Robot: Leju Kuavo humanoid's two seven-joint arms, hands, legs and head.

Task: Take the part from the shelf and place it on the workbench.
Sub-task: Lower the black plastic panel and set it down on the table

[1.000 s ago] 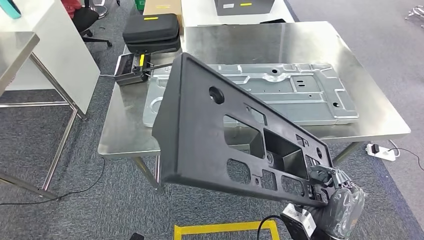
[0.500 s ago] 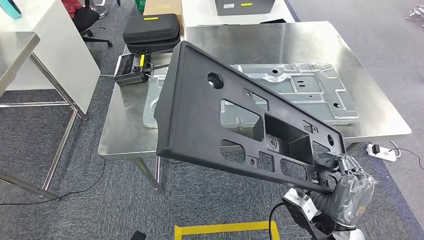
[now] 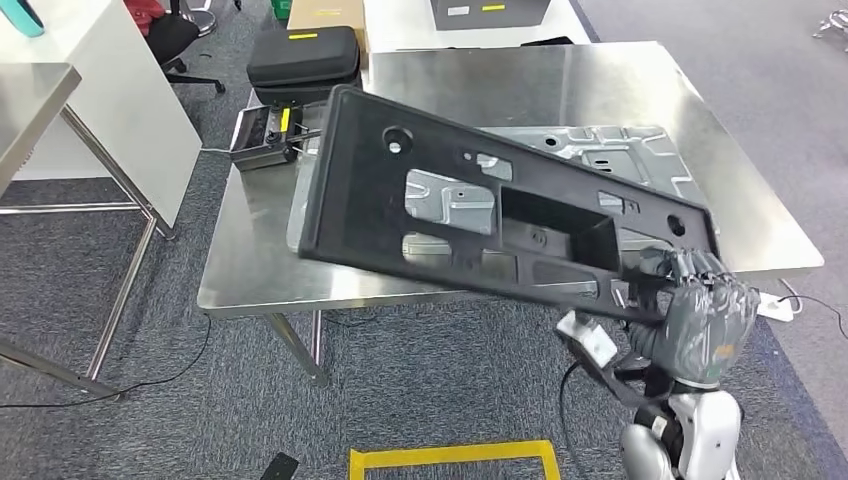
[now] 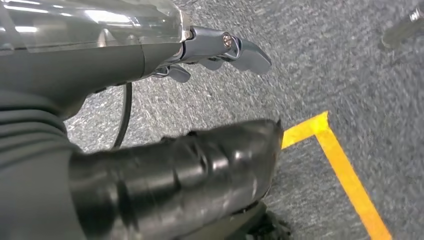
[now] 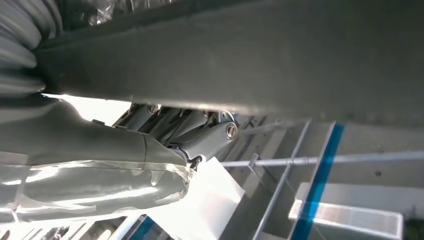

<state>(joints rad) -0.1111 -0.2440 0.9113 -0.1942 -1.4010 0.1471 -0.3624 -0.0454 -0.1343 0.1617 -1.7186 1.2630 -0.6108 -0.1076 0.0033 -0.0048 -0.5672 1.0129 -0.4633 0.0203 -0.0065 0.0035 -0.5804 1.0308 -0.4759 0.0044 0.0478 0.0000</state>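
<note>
From the head view I see my right hand (image 3: pixel 705 310) gripping the part (image 3: pixel 480 215) at its near right end, fingers curled over the edge. The part is a long, flat, matte black moulded panel with rectangular cut-outs, a boxed recess and small round holes. It is held in the air, tilted, reaching away from my hand to the left over the near edge of the counter (image 3: pixel 420 85). Through its openings shows the plate (image 3: pixel 640 155), a pressed grey metal sheet with ribs and slots, lying flat on the counter's brushed steel top.

My right wrist view gives what the head view cannot: the part's dark, slightly grainy edge (image 5: pixel 250 55) running across close up, with my fingers (image 5: pixel 200 132) tucked against its underside.

My left wrist view looks down at grey carpet (image 4: pixel 350 60) and a corner of yellow tape (image 4: pixel 330 145). There my left hand (image 4: pixel 200 100) holds nothing, its thick thumb and its fingers apart.

A black case (image 3: pixel 300 60) sits on the counter's back left corner.
</note>
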